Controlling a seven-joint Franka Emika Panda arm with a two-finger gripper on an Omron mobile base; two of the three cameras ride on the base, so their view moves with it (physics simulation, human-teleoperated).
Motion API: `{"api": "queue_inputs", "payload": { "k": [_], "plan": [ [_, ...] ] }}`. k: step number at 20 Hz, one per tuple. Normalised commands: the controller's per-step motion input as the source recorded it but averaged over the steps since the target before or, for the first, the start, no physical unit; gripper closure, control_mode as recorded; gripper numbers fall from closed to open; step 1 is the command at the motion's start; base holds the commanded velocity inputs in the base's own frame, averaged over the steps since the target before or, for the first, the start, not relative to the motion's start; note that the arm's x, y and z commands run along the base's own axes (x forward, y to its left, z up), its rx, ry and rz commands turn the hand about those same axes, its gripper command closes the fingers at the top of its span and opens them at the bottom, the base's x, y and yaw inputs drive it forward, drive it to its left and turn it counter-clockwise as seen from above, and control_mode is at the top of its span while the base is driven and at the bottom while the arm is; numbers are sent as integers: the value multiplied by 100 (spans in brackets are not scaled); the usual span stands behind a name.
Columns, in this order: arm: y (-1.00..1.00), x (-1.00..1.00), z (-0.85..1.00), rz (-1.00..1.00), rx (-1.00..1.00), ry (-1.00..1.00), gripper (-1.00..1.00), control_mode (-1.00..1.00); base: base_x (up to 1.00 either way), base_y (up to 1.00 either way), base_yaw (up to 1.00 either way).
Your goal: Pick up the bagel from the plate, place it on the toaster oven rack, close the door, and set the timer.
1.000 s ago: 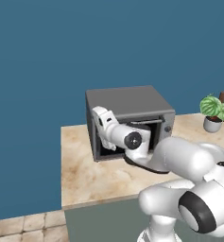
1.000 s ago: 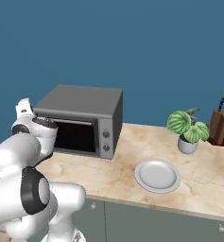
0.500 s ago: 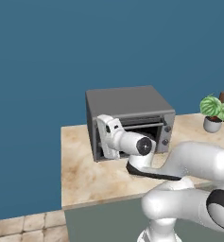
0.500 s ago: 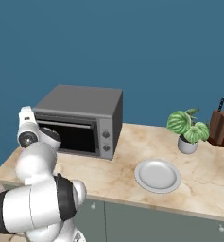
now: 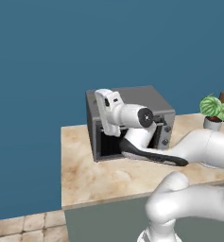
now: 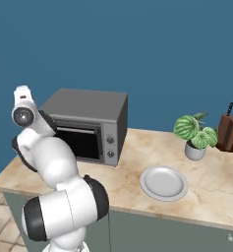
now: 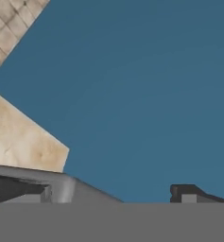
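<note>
Grey toaster oven stands just right of the raised hand; its knobs lie on its right panel; jaws' opening I cannot tell.

Toaster oven at worktop rear left corner; plate right of it, nr front edge; plant pot behind plate twd rear edge; knife block at rear right, beside pot
</note>
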Motion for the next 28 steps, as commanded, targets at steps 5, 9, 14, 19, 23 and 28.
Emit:
{"api": "queue_inputs", "payload": {
  "k": [5, 9, 14, 19, 23, 28],
  "plan": [
    [0, 100, 54, 0, -11, -2, -100, -100, 0, 0, 0],
    [0, 95, 17, 0, -13, 0, -100, -100, 0, 0, 0],
    [-6, -40, 50, 0, -17, -5, -100, -100, 0, 0, 0],
    [-28, -100, 7, -2, -15, -15, -100, -100, 0, 0, 0],
    [-30, -100, -10, -15, -14, -13, -100, -100, 0, 0, 0],
    [-49, -60, -13, -31, -7, 2, -100, -100, 0, 0, 0]
  ]
}}
